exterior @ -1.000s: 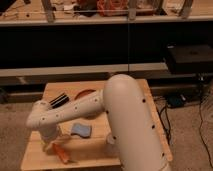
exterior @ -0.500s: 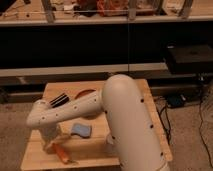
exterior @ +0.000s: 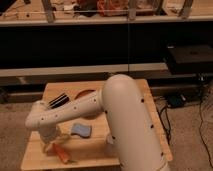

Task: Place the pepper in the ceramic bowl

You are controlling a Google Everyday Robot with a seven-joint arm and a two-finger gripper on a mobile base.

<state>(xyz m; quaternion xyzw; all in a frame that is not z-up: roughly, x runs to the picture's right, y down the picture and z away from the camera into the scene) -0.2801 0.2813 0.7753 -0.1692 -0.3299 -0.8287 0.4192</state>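
Where the white arm (exterior: 125,120) bends down toward the near left part of the wooden table (exterior: 92,148), the gripper (exterior: 51,144) hangs low at its end, just above the tabletop, its jaws released and spread wide with nothing clamped between them. The pepper (exterior: 63,154) lies flat on the wood right at the jaws, its length running out to their right and slightly nearer the camera. A blue-grey sponge (exterior: 81,130) rests a little beyond the jaws and to their right. The ceramic bowl (exterior: 85,94) sits well beyond the jaws at the table's far side, partly hidden by the arm, with a dark ribbed object (exterior: 59,100) beside it.
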